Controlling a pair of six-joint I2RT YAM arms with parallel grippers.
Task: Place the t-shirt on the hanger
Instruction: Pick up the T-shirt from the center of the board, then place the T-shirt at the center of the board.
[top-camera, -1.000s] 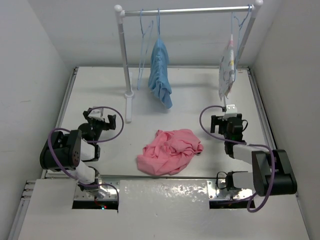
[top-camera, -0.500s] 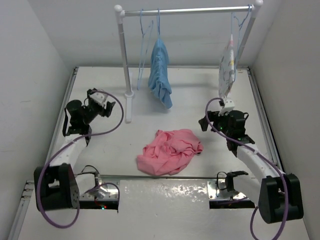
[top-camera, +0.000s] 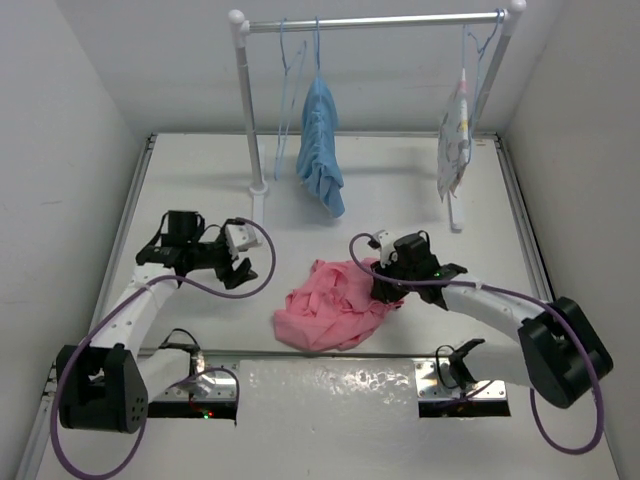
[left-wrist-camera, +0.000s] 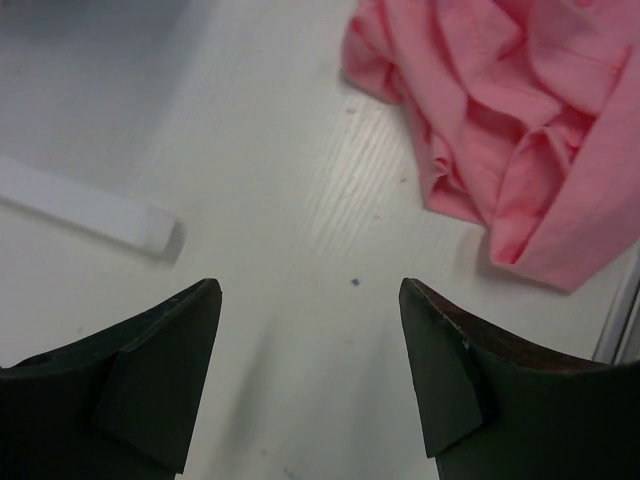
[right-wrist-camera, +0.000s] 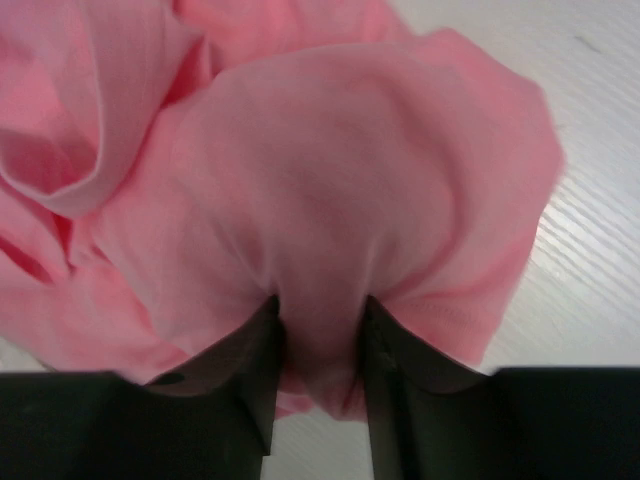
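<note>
The salmon-pink t-shirt (top-camera: 335, 305) lies crumpled on the table, a little in front of the middle. My right gripper (top-camera: 385, 285) is at its right edge, and in the right wrist view the right gripper (right-wrist-camera: 320, 305) is shut on a bunched fold of the t-shirt (right-wrist-camera: 330, 170). My left gripper (top-camera: 238, 270) hovers left of the cloth. It stands open (left-wrist-camera: 310, 290) over bare table, with the t-shirt (left-wrist-camera: 500, 120) ahead and to the right of it. The empty light-blue wire hanger (top-camera: 285, 100) hangs on the rail at the back, left of a blue garment.
A white clothes rack stands at the back, its left pole (top-camera: 248, 110) rising from a foot (top-camera: 258, 215) that also shows as the white foot (left-wrist-camera: 90, 205). A light-blue garment (top-camera: 320, 150) and a white patterned garment (top-camera: 455, 135) hang on their own hangers. White walls close three sides.
My right arm swung left from the rack's right foot onto the t-shirt, and its jaws closed on a fold. My left arm moved right toward the cloth, still open.
</note>
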